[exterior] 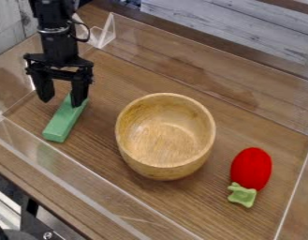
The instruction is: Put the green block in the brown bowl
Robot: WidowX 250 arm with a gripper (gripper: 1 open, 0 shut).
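Note:
The green block lies flat on the wooden table, left of the brown bowl. It is a light green bar pointing toward the back right. My gripper points down over the block's far end, its black fingers spread open on either side of it. Nothing is held between them. The far end of the block is partly hidden behind the fingers. The bowl is round, tan, thick-walled and has nothing in it.
A red strawberry-like toy with a green leaf lies right of the bowl. Clear plastic walls fence the table on all sides, with a low front wall near the block.

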